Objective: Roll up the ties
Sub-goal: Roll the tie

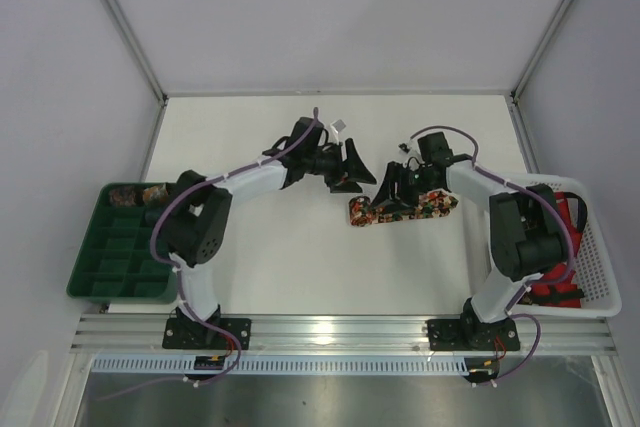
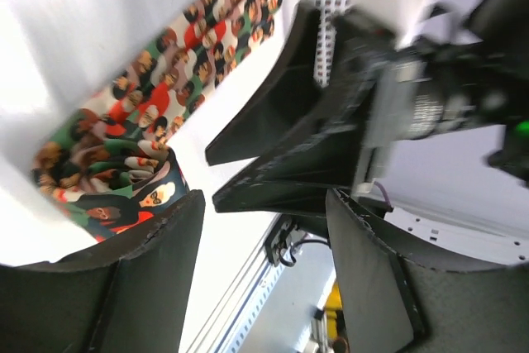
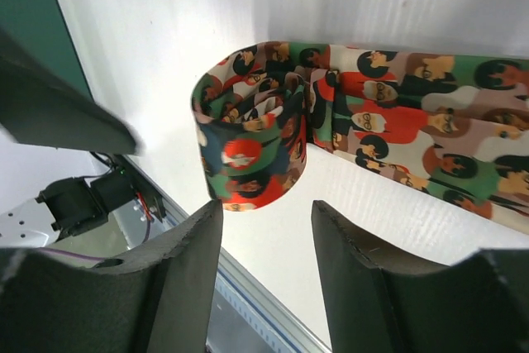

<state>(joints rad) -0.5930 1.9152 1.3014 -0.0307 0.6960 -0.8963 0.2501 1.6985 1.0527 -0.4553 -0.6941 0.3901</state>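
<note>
Tie (image 1: 402, 209) lies mid-table (image 1: 300, 267), under and between the two grippers. Its left end is wound into a roll (image 3: 248, 142) standing on edge. The coil is loose: inner turns slack and crumpled, outer turn gaping. The tail (image 3: 413, 134) runs flat away from it, unrolled, so I judge this piece well short of done. Right gripper (image 3: 264, 212): jaws apart, nothing between them, tips just short of the roll; contact cannot be told. Left gripper (image 2: 263, 200): jaws also apart and empty, near the roll end and close beside the right gripper's fingers. Risks: (1) nothing pins the roll, so the fabric may spring back and unwind; (2) a pinch across the gaping outer turn would flatten the coil rather than tighten it; (3) rolling on over slack turns could telescope the coil or skew it off the tail's line; (4) both grippers crowd one small spot, so a clash or nudge could tip the roll. Tray (image 1: 110, 257) sits far left, basket (image 1: 600, 287) far right.
</note>
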